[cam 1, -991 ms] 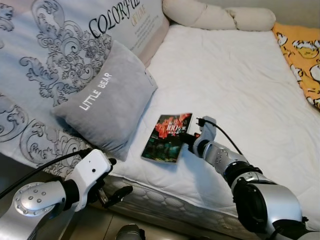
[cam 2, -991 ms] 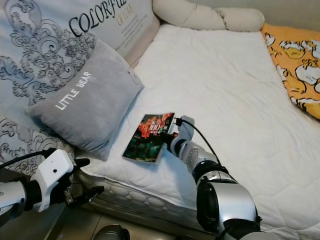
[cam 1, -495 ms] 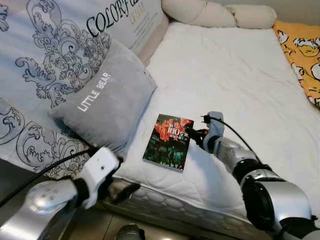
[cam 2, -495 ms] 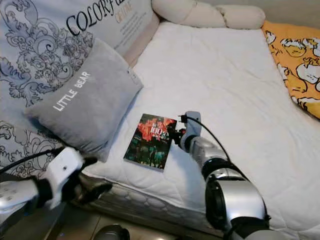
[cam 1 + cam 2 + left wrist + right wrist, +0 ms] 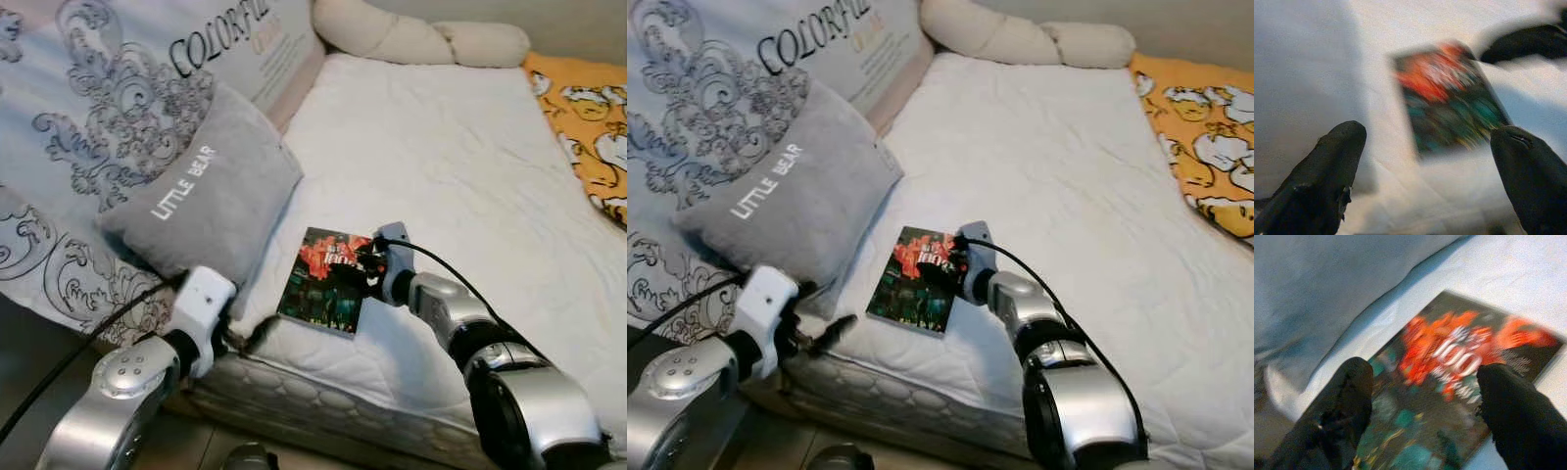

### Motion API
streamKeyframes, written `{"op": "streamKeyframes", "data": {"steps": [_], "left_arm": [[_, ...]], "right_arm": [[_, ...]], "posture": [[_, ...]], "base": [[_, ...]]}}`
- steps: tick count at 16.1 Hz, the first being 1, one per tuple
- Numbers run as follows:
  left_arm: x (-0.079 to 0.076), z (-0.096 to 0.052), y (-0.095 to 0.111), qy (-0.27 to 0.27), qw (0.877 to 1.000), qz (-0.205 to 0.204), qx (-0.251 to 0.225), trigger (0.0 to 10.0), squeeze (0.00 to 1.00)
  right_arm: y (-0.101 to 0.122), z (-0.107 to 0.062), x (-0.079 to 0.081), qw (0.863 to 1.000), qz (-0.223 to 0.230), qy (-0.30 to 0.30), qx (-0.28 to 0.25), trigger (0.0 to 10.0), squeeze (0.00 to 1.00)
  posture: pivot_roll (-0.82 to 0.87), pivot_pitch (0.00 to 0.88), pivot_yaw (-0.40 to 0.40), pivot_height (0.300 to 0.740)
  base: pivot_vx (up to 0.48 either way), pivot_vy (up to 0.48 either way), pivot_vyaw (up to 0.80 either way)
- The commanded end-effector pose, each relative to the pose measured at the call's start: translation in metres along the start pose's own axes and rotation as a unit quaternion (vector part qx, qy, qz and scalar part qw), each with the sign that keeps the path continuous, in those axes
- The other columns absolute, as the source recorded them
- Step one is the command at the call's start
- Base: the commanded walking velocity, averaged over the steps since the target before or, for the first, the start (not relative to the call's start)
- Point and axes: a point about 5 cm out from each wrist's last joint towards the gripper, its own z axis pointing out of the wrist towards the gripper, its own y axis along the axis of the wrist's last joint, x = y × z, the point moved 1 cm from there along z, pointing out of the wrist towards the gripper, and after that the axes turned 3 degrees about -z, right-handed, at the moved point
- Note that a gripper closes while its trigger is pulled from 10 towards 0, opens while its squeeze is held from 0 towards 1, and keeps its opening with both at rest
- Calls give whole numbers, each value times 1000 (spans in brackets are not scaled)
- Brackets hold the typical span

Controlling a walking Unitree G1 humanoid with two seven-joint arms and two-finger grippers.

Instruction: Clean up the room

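Observation:
A book (image 5: 318, 289) with a dark cover, red artwork and "100" printed on it lies flat on the white mattress (image 5: 460, 166), near its front edge. My right gripper (image 5: 350, 273) is over the book's right half, open, with both black fingers spread above the cover (image 5: 1449, 357). My left gripper (image 5: 247, 337) is at the mattress's front edge, just left of the book's near corner. It is open too, and the blurred book (image 5: 1449, 98) lies beyond its fingers (image 5: 1327, 166).
A grey "LITTLE BEAR" pillow (image 5: 206, 196) leans against a patterned grey duvet (image 5: 108, 108), close to the book's left side. A cream bolster (image 5: 421, 39) lies at the head of the bed. An orange printed blanket (image 5: 588, 108) covers the right edge.
My right gripper has slid left from the book's right edge onto its cover. My left arm has reached forward to the mattress edge. The camera has shifted slightly.

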Motion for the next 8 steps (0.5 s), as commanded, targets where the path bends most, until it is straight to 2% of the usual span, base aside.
{"op": "streamKeyframes", "data": {"steps": [1, 2, 3, 4, 6, 8], "left_arm": [[10, 3, 5, 56, 998, 2, -25, 10000, 180], [13, 6, 4, 89, 996, 6, -27, 10000, 184], [14, 8, 4, 111, 993, -3, -33, 10000, 192], [14, 9, 4, 127, 991, -16, -39, 10000, 188], [13, 9, 1, 154, 987, -16, -39, 10000, 192], [17, 3, -3, 188, 981, -11, -37, 10000, 192]], "right_arm": [[9, -6, -7, 999, -12, -32, -34, 10000, 1000], [11, -17, -11, 995, -28, -83, -56, 10000, 1000], [11, -30, -14, 989, -26, -121, -76, 10000, 1000], [8, -44, -15, 985, -27, -149, -84, 10000, 1000], [2, -68, -13, 975, -45, -197, -89, 10000, 1000], [1, -80, -11, 966, -52, -230, -105, 10000, 1000]], "posture": [[62, 0, -1, 740], [29, 0, 4, 740], [17, 0, 6, 740], [7, 0, 1, 740], [19, 0, -21, 740], [40, 0, -45, 740]], "base": [[0, 0, 0], [0, 0, 0], [0, 0, 0], [0, -255, 0], [0, -293, 0], [0, -369, 0]]}}
